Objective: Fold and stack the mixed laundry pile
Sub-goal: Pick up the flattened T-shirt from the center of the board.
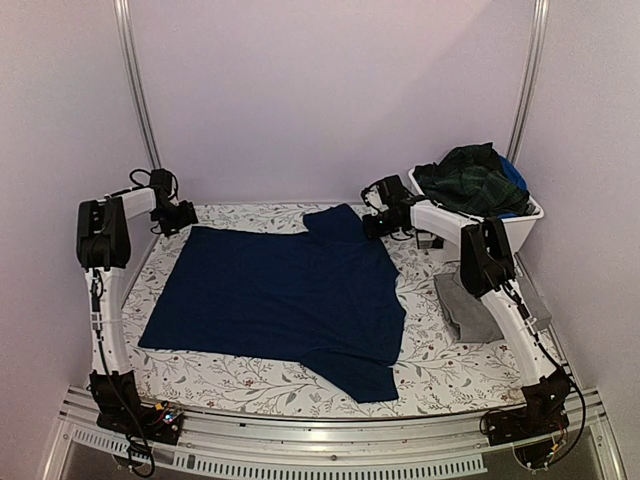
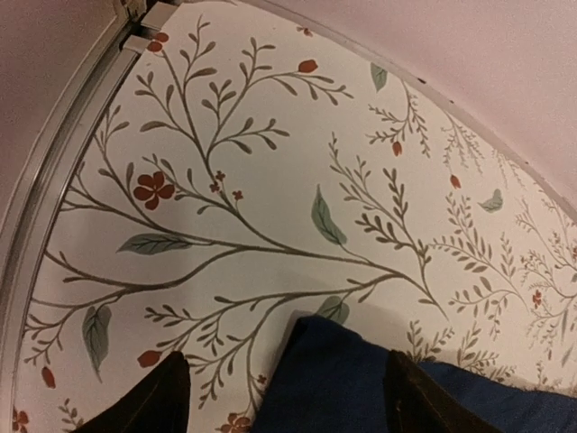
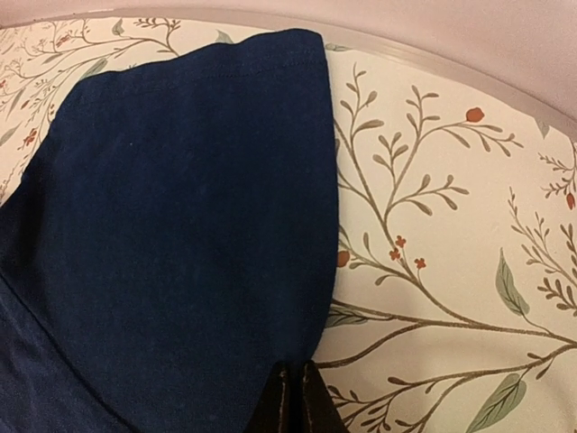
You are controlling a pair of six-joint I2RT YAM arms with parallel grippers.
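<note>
Starting with the right claw (image 3: 290, 397): we see its fingers pinched together, barely a slit between them, right on the edge of the navy shirt (image 1: 280, 295) sleeve at the far side of the floral tablecloth (image 3: 433, 225). We honestly can't tell whether any cloth is caught in there. Over at the left claw (image 2: 287, 383), the fingers stand wide apart, low over the tablecloth, and the shirt's far left corner pokes in between them. The shirt itself is spread flat across the middle, with its other sleeve pointing toward the near edge. Off to the right, apart from the shirt, lies a folded grey garment (image 1: 465, 305). Behind that, at the far right, a white bin (image 1: 528, 218) holds a dark green plaid garment (image 1: 470, 180) heaped above the rim, and a bit of blue cloth (image 1: 514, 172) peeks out beside it.
</note>
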